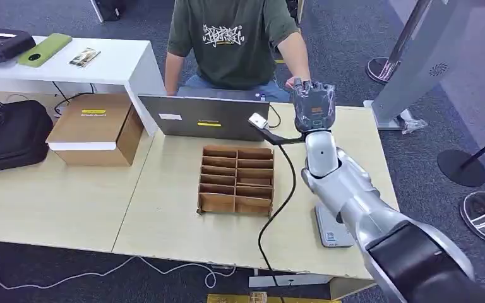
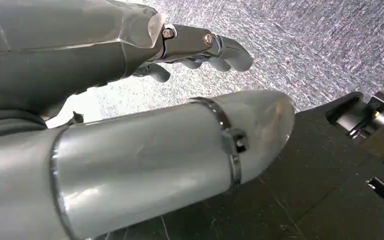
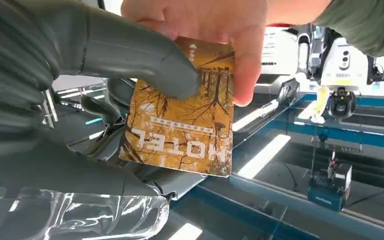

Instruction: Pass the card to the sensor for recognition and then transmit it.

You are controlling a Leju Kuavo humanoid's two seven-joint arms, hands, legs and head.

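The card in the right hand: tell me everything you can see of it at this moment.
The card is a flat rectangular hotel key card, printed in orange-yellow with dark bare tree branches and the white word HOTEL, which reads upside down in the right wrist view. It looks like thin, stiff plastic, undamaged. The right hand holds it, its thick grey thumb pressed on the printed face and darker fingers behind. A person's hand grips the opposite end, so both touch it. It is held raised in the air, clear of the table.
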